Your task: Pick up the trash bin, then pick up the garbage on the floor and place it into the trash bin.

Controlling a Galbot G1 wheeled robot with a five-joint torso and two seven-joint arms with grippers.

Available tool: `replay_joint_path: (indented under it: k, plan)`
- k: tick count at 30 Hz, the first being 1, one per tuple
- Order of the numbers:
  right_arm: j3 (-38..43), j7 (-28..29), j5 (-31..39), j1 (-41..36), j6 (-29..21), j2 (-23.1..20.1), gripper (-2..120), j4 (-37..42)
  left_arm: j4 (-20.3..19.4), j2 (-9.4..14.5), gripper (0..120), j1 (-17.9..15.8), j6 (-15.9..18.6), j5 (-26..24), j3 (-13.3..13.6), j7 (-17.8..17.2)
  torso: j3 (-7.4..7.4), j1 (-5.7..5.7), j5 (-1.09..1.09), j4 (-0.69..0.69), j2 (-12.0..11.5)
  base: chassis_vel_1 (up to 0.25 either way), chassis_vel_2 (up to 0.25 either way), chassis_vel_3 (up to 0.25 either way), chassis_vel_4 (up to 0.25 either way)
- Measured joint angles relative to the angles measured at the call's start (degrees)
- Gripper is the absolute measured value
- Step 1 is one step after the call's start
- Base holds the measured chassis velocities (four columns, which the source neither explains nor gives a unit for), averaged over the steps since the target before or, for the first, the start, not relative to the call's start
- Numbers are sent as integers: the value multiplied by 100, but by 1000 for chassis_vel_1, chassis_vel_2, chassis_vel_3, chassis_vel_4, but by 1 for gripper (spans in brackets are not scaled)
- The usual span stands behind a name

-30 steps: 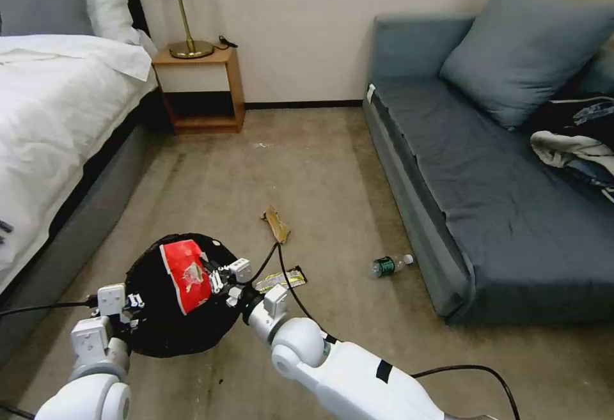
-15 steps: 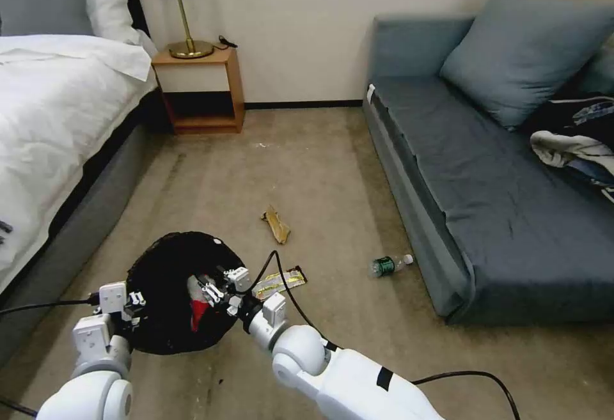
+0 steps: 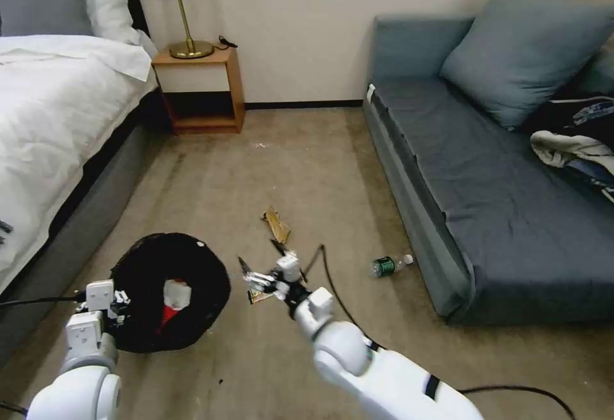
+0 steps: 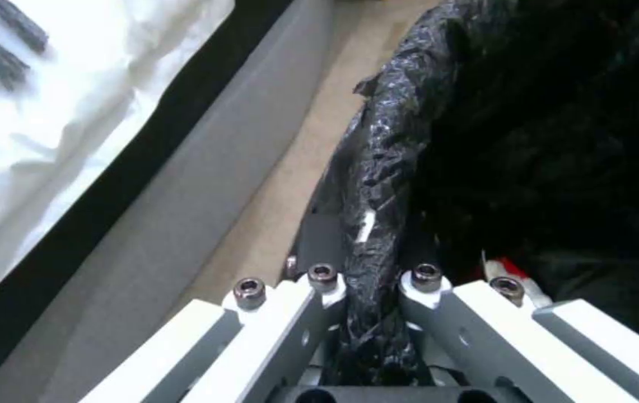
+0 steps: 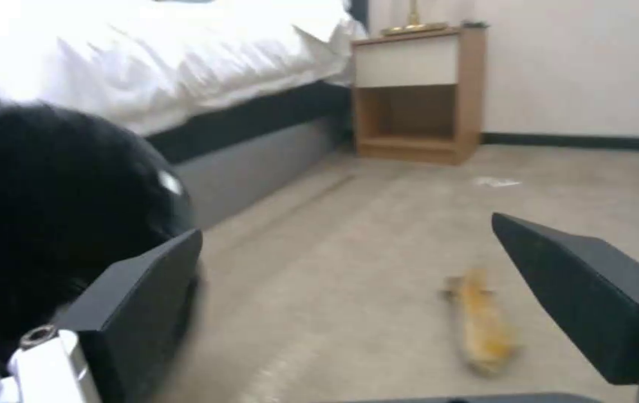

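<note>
The trash bin (image 3: 192, 266), lined with a crinkly black bag, is tilted above the carpet at lower left. My left gripper (image 3: 118, 302) is shut on the trash bin's rim (image 4: 372, 224). A red-and-white wrapper (image 3: 173, 298) lies inside it. My right gripper (image 3: 259, 263) hangs open and holds nothing, to the right of the bin, high above the floor in front of the yellow-silver wrapper (image 3: 257, 296), which it mostly hides. A brown wrapper (image 3: 277, 224) lies just beyond on the floor, seen between the open fingers as the brown wrapper (image 5: 484, 324). A small bottle (image 3: 389, 265) lies near the sofa.
A bed (image 3: 51, 119) runs along the left and a blue sofa (image 3: 486, 202) with a clothes heap (image 3: 575, 142) along the right. A wooden nightstand (image 3: 201, 87) with a lamp stands at the back wall. Open carpet lies between them.
My right gripper let go of the red-and-white wrapper, which dropped into the bin, then drew out to the right. The left arm shifted the bin slightly left.
</note>
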Motion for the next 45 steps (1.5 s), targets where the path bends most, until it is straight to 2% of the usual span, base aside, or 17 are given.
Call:
replay_joint_path:
  k: [7,11,15,23,45]
  plan:
    - [951,15,-561,-592,-18,-144,100,156,179,79,3,-103,-48,107,-22,0,0,0,2,2,0,0,0,0,0]
    - [2061,224,-1079,-1334,59,39,100,407,201,114,3,-58,-102,92,-56,-1,0,0,0,1,0,0,0,0,0]
    - [2428,513,-1090,-1819,210,121,100,625,154,123,3,-13,-111,1,-70,-1,0,0,0,0,0,0,0,0,0]
    - [2585,574,-1152,-2297,392,153,100,940,82,123,3,30,-149,-104,-82,-1,-1,0,0,1,1,0,0,0,0]
    - [2538,470,-1277,-2245,456,321,100,839,68,207,3,87,-169,-171,-87,-4,0,0,-1,2,1,-18,15,15,-14]
